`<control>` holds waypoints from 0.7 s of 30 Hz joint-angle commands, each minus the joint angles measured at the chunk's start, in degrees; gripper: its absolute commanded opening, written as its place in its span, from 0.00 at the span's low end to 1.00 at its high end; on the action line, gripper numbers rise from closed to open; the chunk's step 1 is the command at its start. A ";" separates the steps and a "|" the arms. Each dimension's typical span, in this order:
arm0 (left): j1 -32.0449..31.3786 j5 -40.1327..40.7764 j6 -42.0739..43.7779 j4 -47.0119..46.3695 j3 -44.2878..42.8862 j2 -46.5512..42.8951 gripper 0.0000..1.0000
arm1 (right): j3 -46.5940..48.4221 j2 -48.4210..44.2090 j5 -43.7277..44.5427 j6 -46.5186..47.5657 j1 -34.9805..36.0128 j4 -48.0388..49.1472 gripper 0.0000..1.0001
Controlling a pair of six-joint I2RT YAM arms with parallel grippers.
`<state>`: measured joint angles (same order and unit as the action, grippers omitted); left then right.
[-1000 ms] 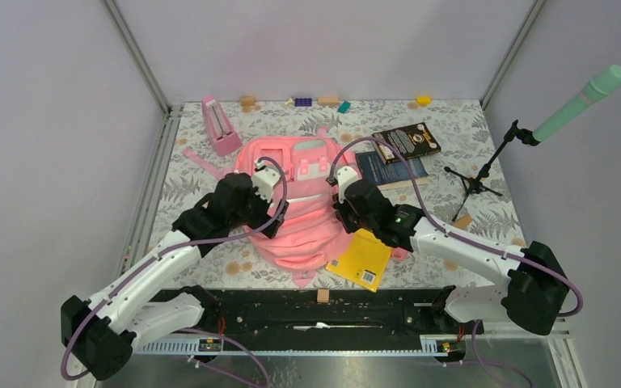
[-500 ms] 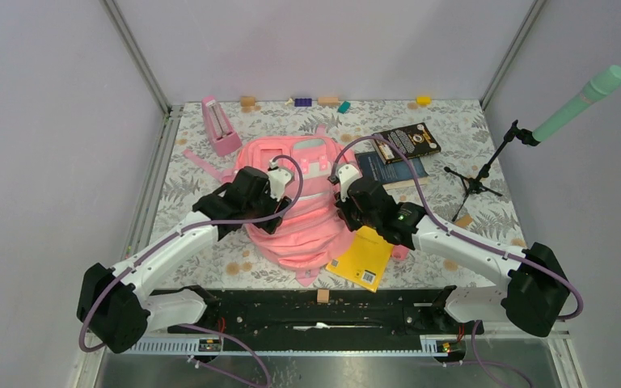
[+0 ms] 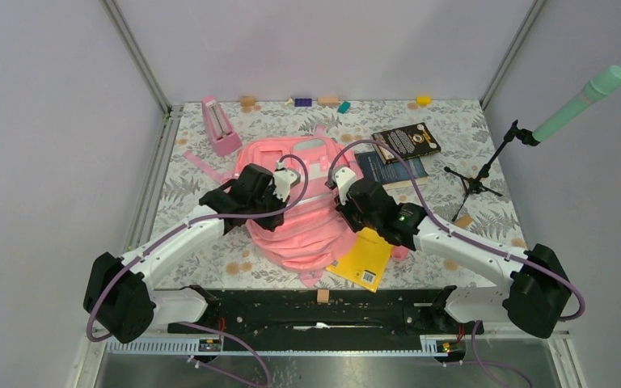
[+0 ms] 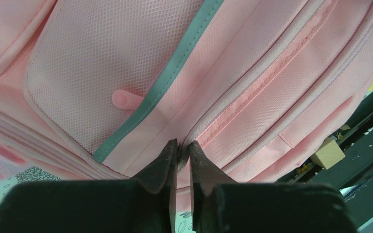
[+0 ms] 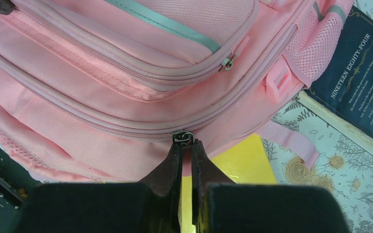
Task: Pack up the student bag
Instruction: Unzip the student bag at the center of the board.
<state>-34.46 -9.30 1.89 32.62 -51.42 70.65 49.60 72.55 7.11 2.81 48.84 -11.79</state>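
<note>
The pink student bag [image 3: 307,230] lies front up in the middle of the floral table. My left gripper [image 4: 183,144] is at the bag's left side and is shut, pinching a fold of pink fabric [image 4: 233,97] beside a seam, below the mesh pocket with the mint strip [image 4: 175,63]. In the top view this left gripper [image 3: 293,187] rests on the bag. At the bag's right side, my right gripper [image 5: 186,143] is shut on the pink zipper pull, and its metal ring [image 5: 182,137] shows just past the tips. From above, the right gripper [image 3: 341,208] sits over the bag's right edge.
A yellow book [image 3: 362,259] lies half under the bag's lower right. A dark blue book [image 3: 392,168] and a black book [image 3: 407,141] lie to the right. A pink metronome-shaped object [image 3: 221,125] stands at back left. A microphone stand [image 3: 485,166] is at the right.
My left arm has lowered onto the bag, and its jaws have gone from open to shut on the fabric. The right arm has stayed put.
</note>
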 commanded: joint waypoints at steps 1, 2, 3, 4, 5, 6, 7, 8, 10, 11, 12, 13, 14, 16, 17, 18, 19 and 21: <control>0.18 -5.59 -1.76 -3.71 -2.66 0.06 0.00 | 1.13 -1.09 4.07 3.22 2.83 0.67 0.00; 0.18 -6.18 -1.72 -3.92 -2.53 -0.03 0.00 | 1.19 -0.71 5.07 3.46 3.55 0.74 0.00; 0.18 -6.79 -2.96 -4.11 -2.47 -0.07 0.00 | 1.40 -0.11 5.77 3.70 4.40 0.79 0.00; 0.18 -7.54 -3.45 -4.21 -2.46 -0.08 0.00 | 1.54 0.38 6.59 3.82 5.21 0.95 0.00; 0.18 -8.33 -3.73 -4.31 -2.50 -0.03 0.00 | 1.59 0.77 7.33 3.82 5.96 1.17 0.00; 0.22 -9.00 -3.92 -4.40 -2.61 0.05 0.00 | 1.70 1.23 8.31 3.79 6.76 1.49 0.00; 0.19 -9.65 -4.13 -4.36 -2.78 0.14 0.00 | 1.68 1.53 9.13 3.81 7.46 1.88 0.00; 0.18 -10.11 -4.37 -4.39 -2.93 0.26 0.00 | 1.58 1.81 9.77 3.64 8.21 2.50 0.00; 0.19 -10.67 -4.72 -4.41 -3.07 0.30 0.00 | 0.98 2.07 10.37 2.79 9.69 4.18 0.00; 0.18 -10.90 -4.86 -4.41 -3.15 0.30 0.00 | 0.65 2.13 10.46 2.46 10.29 5.00 0.00; 0.20 -11.18 -4.95 -4.49 -3.16 0.32 0.00 | 0.43 2.19 10.54 2.04 10.88 5.78 0.00; 0.27 -11.55 -5.09 -4.50 -3.21 0.29 0.00 | 0.41 2.53 10.55 1.64 11.30 6.35 0.00; 0.27 -11.77 -5.21 -4.57 -3.24 0.32 0.00 | 0.50 2.86 10.55 1.08 11.78 6.80 0.00; 0.33 -12.13 -5.47 -4.67 -3.33 0.33 0.00 | 1.13 3.98 11.29 0.66 12.88 7.14 0.00; 0.43 -12.27 -5.63 -4.67 -3.40 0.28 0.00 | 1.63 4.48 11.72 0.38 13.51 7.13 0.00; 0.44 -12.55 -5.73 -4.75 -3.42 0.25 0.00 | 2.16 5.33 12.02 0.25 14.16 7.11 0.00; 0.56 -12.77 -5.88 -4.84 -3.49 0.17 0.00 | 2.67 6.05 11.97 0.03 14.71 7.21 0.00; 0.91 -13.46 -6.21 -5.14 -3.51 0.15 0.00 | 3.46 7.34 11.91 -0.25 15.98 7.61 0.00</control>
<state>-33.41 -14.37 -0.60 32.60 -51.42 71.31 49.67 77.21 19.81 4.54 61.84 -11.25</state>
